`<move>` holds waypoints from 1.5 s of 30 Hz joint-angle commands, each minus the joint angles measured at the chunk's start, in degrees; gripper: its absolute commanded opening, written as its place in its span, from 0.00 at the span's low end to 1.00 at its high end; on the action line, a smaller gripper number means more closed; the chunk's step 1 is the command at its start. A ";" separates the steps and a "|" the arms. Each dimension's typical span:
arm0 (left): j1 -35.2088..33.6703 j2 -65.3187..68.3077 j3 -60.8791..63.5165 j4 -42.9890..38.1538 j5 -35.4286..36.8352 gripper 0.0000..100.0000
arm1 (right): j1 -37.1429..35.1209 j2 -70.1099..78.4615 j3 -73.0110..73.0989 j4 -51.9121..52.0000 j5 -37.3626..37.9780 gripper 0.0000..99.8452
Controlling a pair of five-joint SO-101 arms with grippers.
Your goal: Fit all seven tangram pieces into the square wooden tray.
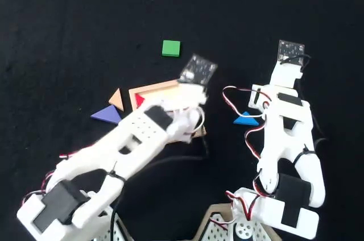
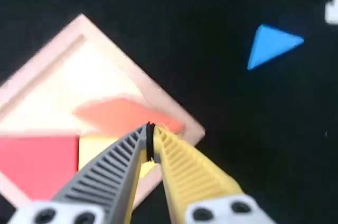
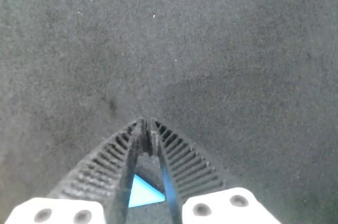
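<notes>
The square wooden tray [image 2: 63,71] lies mid-table, partly under my left arm [image 1: 136,138] in the high view. Inside it are a red piece [image 2: 37,158], a yellow piece [image 2: 97,147] and a salmon piece [image 2: 124,115]. My left gripper [image 2: 150,131] is shut with nothing in it, its tips just above the tray's corner next to the salmon piece. A blue triangle [image 1: 245,119] lies right of the tray, beside the right arm. My right gripper [image 3: 145,129] is shut over bare cloth, with the blue triangle [image 3: 142,192] seen on the table below its fingers' bases.
A green square [image 1: 171,48] lies behind the tray. A tan triangle [image 1: 116,99] and a purple piece [image 1: 106,114] lie left of the tray [image 1: 153,88]. The black cloth stretches open at the back and on the far left.
</notes>
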 commanded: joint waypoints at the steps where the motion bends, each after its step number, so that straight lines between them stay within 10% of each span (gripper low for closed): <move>1: -0.40 -1.49 4.44 -2.46 0.53 0.03 | -0.88 -2.51 -0.40 -1.05 0.09 0.01; 16: -5.41 19.52 -13.32 4.22 0.53 0.03 | -0.88 -2.51 -0.40 -1.05 0.09 0.01; 37: -9.45 13.89 -3.30 -22.95 0.44 0.03 | -1.05 -2.59 -0.40 -1.14 0.09 0.01; 45: -9.45 25.23 -18.51 -9.41 0.53 0.03 | -1.14 -2.59 -0.40 -1.14 0.09 0.01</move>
